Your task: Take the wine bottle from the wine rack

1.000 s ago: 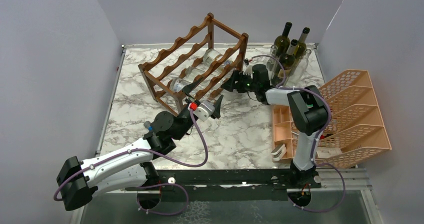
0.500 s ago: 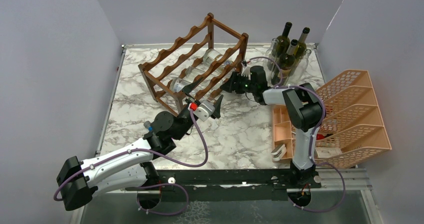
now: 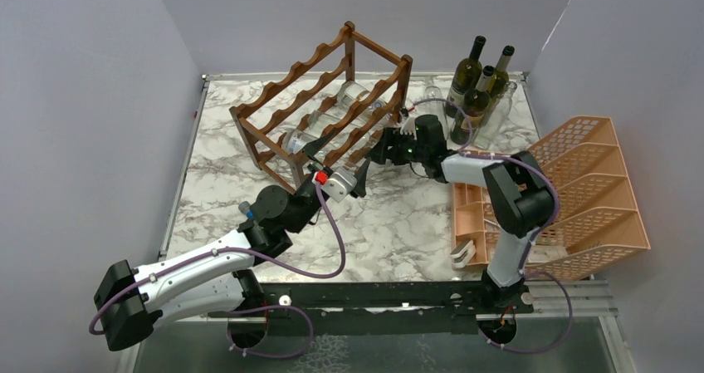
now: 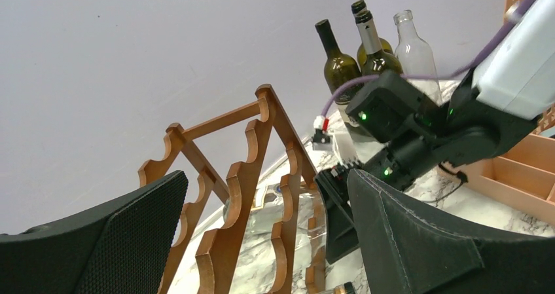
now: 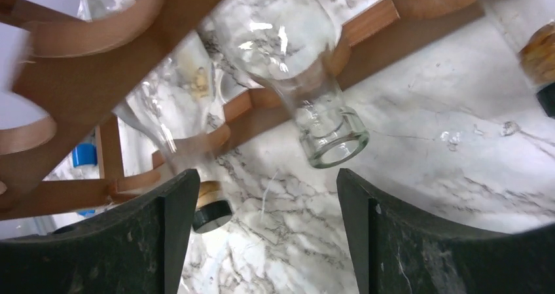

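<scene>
My left gripper (image 3: 339, 163) is spread wide, holding nothing, just in front of the wine rack (image 3: 324, 99). My right gripper (image 5: 265, 176) is spread too, at the rack's right end. A clear wine bottle (image 5: 321, 120) lies in the rack, its mouth poking out just ahead of my fingers, not pinched. Upright bottles (image 3: 475, 82) stand beyond, to the right.

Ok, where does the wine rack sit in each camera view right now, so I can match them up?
Top external: the wine rack is at upper centre, standing at an angle on the table.
Left wrist: the rack is at lower centre-left, seen from low down.
Right wrist: the rack runs across the top and left, close up.
Shared landmark: the marble table top.
</scene>
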